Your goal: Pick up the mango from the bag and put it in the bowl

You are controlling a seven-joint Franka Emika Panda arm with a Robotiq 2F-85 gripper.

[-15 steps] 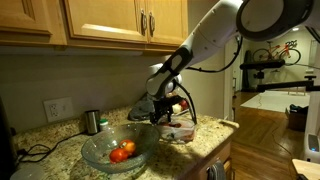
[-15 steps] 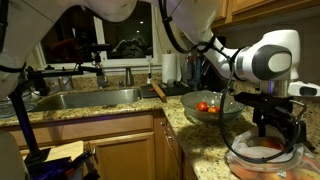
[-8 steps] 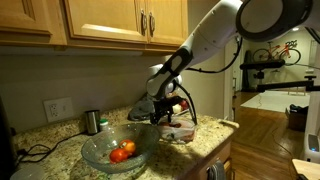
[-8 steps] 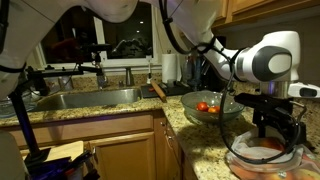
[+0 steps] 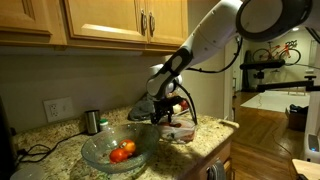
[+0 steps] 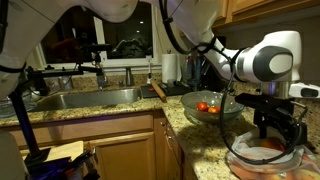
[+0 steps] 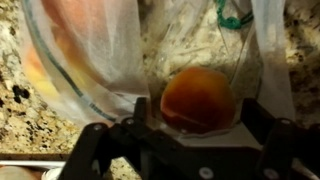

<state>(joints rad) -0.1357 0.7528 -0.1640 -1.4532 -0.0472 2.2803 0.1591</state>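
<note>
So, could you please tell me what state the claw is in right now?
Claw: down in the bag, jaws either side of the orange-red fruit; they do not grip it yet.

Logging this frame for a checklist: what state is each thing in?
Crinkly clear plastic bag: crumpled, round orange-red fruit in it.
Large clear glass bowl: upright, holding red fruits.
End effector: fingers astride the bagged fruit; not gripping it yet.
Small steel cup: upright.
Wooden cabinet doors: shut.
</note>
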